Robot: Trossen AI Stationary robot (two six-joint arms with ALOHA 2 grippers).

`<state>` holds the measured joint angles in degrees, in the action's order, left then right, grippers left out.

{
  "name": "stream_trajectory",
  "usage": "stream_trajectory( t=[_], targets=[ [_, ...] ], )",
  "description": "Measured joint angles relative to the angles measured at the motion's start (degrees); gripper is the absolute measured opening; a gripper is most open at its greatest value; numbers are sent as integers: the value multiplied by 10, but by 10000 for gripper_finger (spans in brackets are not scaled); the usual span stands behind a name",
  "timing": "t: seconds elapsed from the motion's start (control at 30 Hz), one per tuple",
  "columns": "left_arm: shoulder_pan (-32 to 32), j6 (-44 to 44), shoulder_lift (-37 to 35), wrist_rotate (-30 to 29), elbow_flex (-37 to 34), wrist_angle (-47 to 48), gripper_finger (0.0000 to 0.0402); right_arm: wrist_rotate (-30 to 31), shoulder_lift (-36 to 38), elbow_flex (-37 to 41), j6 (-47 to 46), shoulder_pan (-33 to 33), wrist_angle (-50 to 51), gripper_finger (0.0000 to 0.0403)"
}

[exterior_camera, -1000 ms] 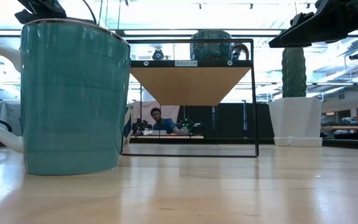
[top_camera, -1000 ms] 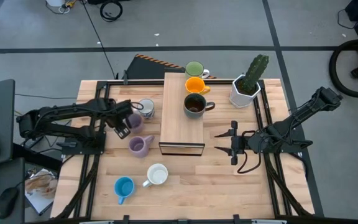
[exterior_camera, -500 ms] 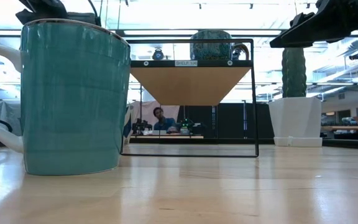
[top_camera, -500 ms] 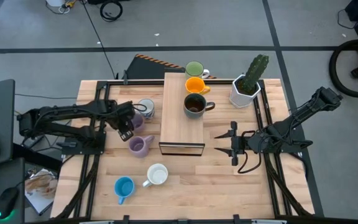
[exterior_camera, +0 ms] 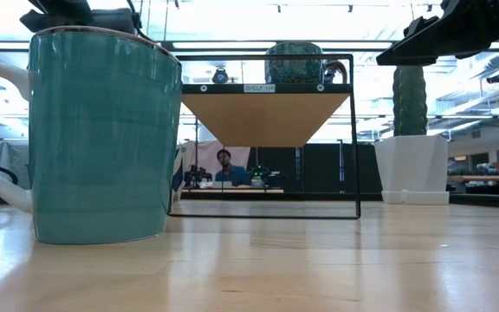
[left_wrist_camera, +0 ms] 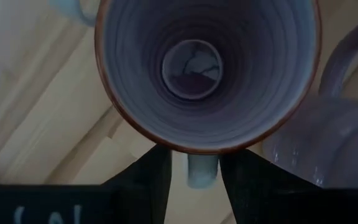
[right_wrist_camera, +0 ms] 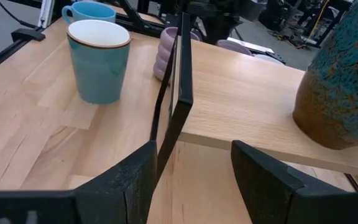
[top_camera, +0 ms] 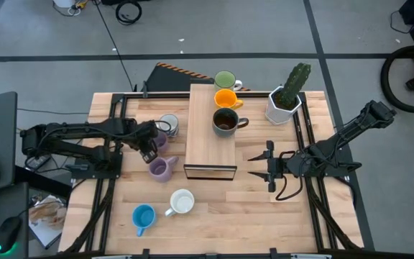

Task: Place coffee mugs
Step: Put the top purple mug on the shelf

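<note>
Grey floor (top_camera: 264, 29) with dark seams, bright ceiling lights (exterior_camera: 232, 13)

Open wooden tabletop (top_camera: 264, 208) at lower right of the high view allows free passage. Centre is blocked by the raised wooden shelf on a black wire frame (top_camera: 210, 133). Left of it, lilac ribbed mugs (top_camera: 161, 168) crowd the gap.

High view: overhead, straight down, whole table (top_camera: 214, 208) and both arms in frame.

Low view: at tabletop height, level across to the room; blue mug (exterior_camera: 102, 134) very near the lens, shelf (exterior_camera: 265, 113) behind.

Left wrist view: looks down into a brown-rimmed mug (left_wrist_camera: 207, 68), very close.

Right wrist view: faces across the table toward the shelf edge (right_wrist_camera: 179, 74); shares the blue mug (right_wrist_camera: 84, 11) with the low and high views.
</note>
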<state>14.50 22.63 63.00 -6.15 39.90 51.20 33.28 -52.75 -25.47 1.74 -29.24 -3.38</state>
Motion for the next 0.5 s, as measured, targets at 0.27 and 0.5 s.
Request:
stream_trajectory(
  t=[0.27, 0.5],
  targets=[
    [1, 27, 0, -7, 0, -7, 139, -2, 0, 0, 0, 0, 0, 212],
    [1, 32, 0, -12, 0, -8, 119, -4, 0, 0, 0, 0, -3, 212]
  ],
)
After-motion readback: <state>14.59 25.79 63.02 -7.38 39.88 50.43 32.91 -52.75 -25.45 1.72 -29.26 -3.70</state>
